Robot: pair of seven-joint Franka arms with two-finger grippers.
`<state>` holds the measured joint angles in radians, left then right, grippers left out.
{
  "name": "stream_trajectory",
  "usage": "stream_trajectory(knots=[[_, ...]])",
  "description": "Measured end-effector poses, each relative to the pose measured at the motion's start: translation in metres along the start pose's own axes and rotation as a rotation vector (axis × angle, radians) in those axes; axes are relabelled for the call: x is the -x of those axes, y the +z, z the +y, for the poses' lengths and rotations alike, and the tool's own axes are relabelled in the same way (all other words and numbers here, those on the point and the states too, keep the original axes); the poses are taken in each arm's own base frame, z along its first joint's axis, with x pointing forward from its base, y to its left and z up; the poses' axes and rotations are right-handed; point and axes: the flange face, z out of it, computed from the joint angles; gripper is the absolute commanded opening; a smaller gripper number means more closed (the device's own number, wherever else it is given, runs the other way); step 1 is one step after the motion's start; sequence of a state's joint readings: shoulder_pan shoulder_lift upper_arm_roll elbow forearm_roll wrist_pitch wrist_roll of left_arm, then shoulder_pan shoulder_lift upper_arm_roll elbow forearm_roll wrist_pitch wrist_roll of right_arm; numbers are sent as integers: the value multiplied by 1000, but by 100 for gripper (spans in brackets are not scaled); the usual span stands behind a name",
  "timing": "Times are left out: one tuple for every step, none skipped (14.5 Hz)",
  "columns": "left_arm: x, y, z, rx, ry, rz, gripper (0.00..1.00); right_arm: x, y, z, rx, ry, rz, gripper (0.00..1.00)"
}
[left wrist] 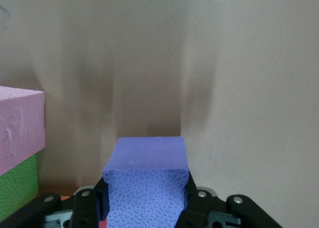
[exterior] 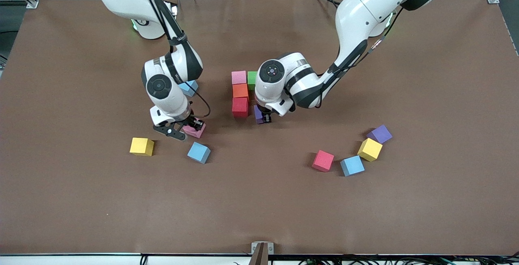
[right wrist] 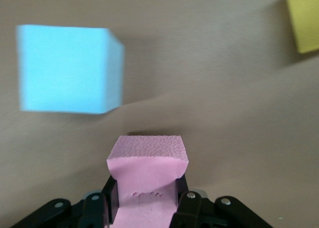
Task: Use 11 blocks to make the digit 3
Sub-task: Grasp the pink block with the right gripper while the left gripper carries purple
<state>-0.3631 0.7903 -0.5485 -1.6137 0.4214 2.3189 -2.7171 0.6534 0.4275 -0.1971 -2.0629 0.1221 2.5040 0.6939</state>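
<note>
Setting the purple cube (exterior: 258,114) squarely against the red cube (exterior: 240,107) needs a level descent; the left gripper (exterior: 265,118) clamps it at frame centre. The right gripper (exterior: 187,129), lower left, pinches a pink cube (exterior: 194,130). The started column runs vertically in frame.

**Colours on the brown desk**

The desk (exterior: 259,200) is covered in plain matte brown. A pink block (exterior: 239,77), a green block (exterior: 252,79), an orange block (exterior: 240,90) and a red block (exterior: 240,107) are seen clustered. A purple block (left wrist: 145,188) with a pebbled face is clamped by the black left gripper (left wrist: 144,208); a pink cube (right wrist: 146,180) is clamped by the black right gripper (right wrist: 144,208). A yellow block (exterior: 142,146) and a light blue block (exterior: 198,152) are plain.
</note>
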Motion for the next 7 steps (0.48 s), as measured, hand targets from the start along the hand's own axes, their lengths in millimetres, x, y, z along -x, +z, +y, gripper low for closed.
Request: stream_trajectory(knots=[[3,5,-4,8,9,2,42,1,-5,-7,-6,-60,5,0],[7,8,-9,13,19,2,42,-1,-10,-12,-10,-125,7,0],[10,10,-13,16,27,1,42,-3,-15,-15,-11,-172,6,0],[14,11,-17,17,35,0,42,-5,-19,-19,-13,-199,7,0],[17,11,-21,17,43,-1,42,-6,-23,-22,-17,-216,11,0],[19,11,-24,17,48,-1,42,-6,-26,-26,-21,-225,14,0],[20,12,-26,17,50,0,42,-4,-28,-29,-23,-232,16,0]])
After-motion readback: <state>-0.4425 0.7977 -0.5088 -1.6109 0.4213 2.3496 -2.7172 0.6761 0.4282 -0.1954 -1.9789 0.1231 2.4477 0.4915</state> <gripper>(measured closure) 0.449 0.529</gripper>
